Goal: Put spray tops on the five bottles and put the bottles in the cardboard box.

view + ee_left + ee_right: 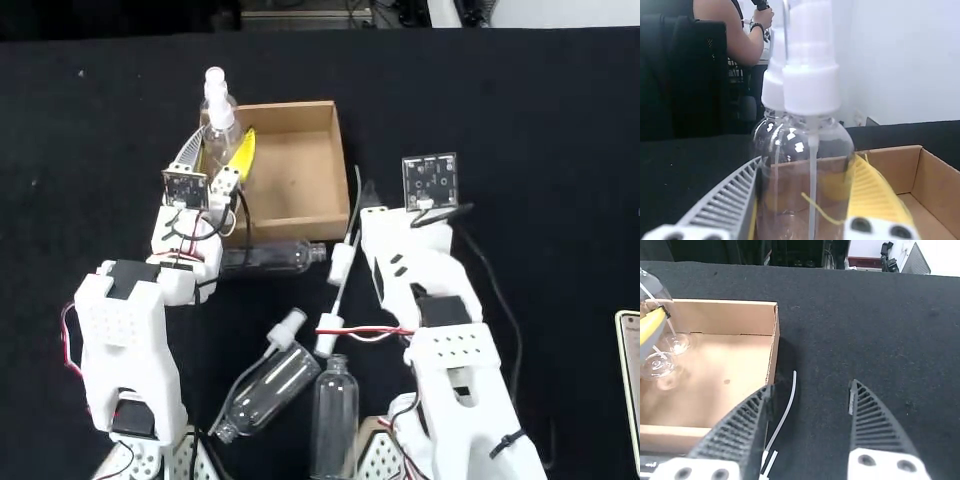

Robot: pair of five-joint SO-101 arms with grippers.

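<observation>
My left gripper (pixel 218 150) is opening around a clear bottle (pixel 805 150) with a white spray top (pixel 810 65), upright over the near-left corner of the cardboard box (pixel 300 175). A second white top (pixel 771 92) stands just behind it. Round clear bottle bases (pixel 665 355) show on the box floor in that corner. My right gripper (pixel 810 387) hangs open over the black table right of the box, above a spray top's thin tube (pixel 785 407). One uncapped bottle (pixel 275 258) lies along the box's near wall.
Near the arm bases lie two uncapped bottles (pixel 335 415). Three loose spray tops (pixel 342 262) (pixel 328 335) lie between the arms. A flat object (pixel 630 350) sits at the right edge.
</observation>
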